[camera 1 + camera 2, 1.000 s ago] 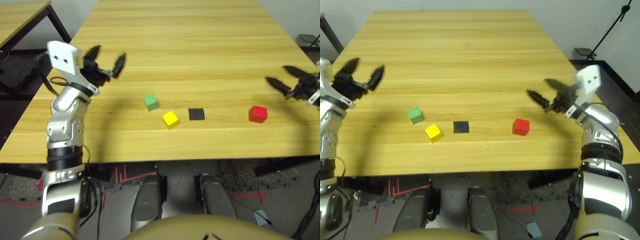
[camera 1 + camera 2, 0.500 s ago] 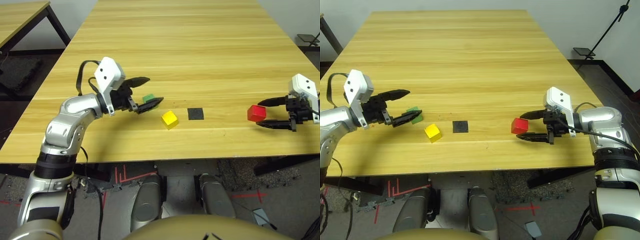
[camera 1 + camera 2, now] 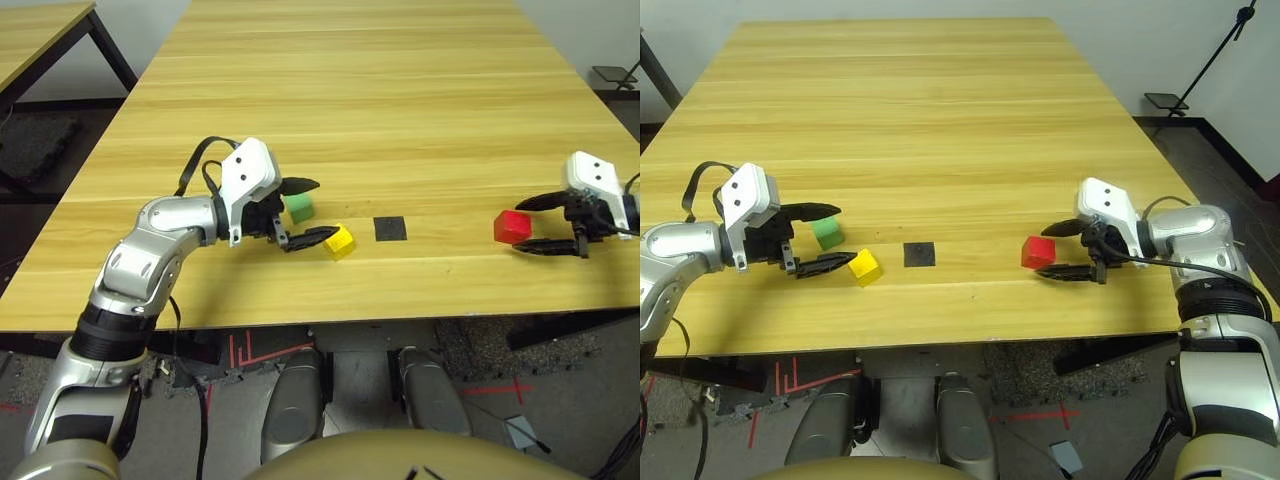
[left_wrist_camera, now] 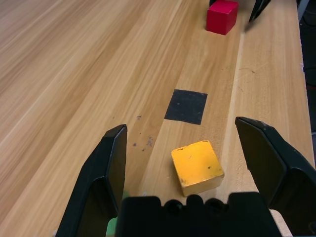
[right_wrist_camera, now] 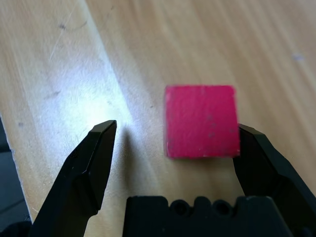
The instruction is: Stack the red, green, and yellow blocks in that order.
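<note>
The yellow block sits nearest the table's front edge, left of the black square patch. The left gripper is spread above the table, its fingers reaching toward that block. The right gripper, also spread, has the red block at its finger ends, toward the front right corner of the table; the block is not clamped. Slightly farther from the front edge, toward the table's left edge, lies the green block. Step in hand: acquisition of the red block, presumably the base. Next, centre the right fingers on it, close, then probably transfer it to the patch. Caution: the yellow block, beside the patch, and the left gripper could obstruct placement.
</note>
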Robot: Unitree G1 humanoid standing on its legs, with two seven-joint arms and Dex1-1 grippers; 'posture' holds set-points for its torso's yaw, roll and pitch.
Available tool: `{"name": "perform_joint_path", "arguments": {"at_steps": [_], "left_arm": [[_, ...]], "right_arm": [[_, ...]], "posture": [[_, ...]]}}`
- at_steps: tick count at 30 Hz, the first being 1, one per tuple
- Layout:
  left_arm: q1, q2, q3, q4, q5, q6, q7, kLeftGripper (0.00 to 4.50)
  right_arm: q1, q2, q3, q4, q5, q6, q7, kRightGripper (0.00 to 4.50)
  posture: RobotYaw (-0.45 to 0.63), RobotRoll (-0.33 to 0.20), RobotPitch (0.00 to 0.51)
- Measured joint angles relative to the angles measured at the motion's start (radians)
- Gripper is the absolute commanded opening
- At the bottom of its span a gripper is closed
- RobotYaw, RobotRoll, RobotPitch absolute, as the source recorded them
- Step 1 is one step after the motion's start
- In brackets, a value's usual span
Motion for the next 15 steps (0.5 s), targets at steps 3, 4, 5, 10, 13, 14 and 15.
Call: {"name": "perform_joint_path", "arguments": {"at_steps": [3, 4, 5, 10, 13, 14, 15], "left_arm": [[0.009, -0.002, 0.0, -0.018, 0.001, 0.011, 0.013, 4.5], [0.011, -0.003, 0.0, -0.022, 0.001, 0.013, 0.018, 4.5], [0.014, -0.003, 0.001, -0.026, 0.001, 0.015, 0.023, 4.5], [0.04, -0.002, 0.004, -0.05, 0.001, 0.028, 0.039, 4.5], [0.047, 0.001, 0.015, -0.063, 0.0, 0.04, 0.046, 4.5], [0.047, 0.003, 0.019, -0.065, 0.0, 0.046, 0.048, 4.5], [0.047, 0.005, 0.02, -0.07, -0.001, 0.049, 0.05, 4.5]], "right_arm": [[-0.025, 0.026, 0.009, 0.053, -0.025, -0.039, -0.047, 3.55], [-0.035, 0.036, 0.011, 0.063, -0.035, -0.055, -0.061, 3.22], [-0.043, 0.045, 0.013, 0.075, -0.039, -0.066, -0.07, 2.89], [-0.104, 0.087, 0.015, 0.094, -0.039, -0.083, -0.076, 2.05], [-0.136, 0.114, 0.024, 0.052, -0.037, -0.057, -0.033, 2.05], [-0.143, 0.133, 0.028, 0.012, -0.035, -0.03, -0.01, 2.05], [-0.148, 0.147, 0.033, -0.021, -0.035, -0.01, 0.005, 2.05]], "posture": [[0.21, -0.147, 0.083], [0.22, -0.147, 0.082], [0.22, -0.147, 0.082], [0.25, -0.148, 0.08], [0.26, -0.151, 0.073], [0.27, -0.153, 0.072], [0.27, -0.153, 0.072]]}}
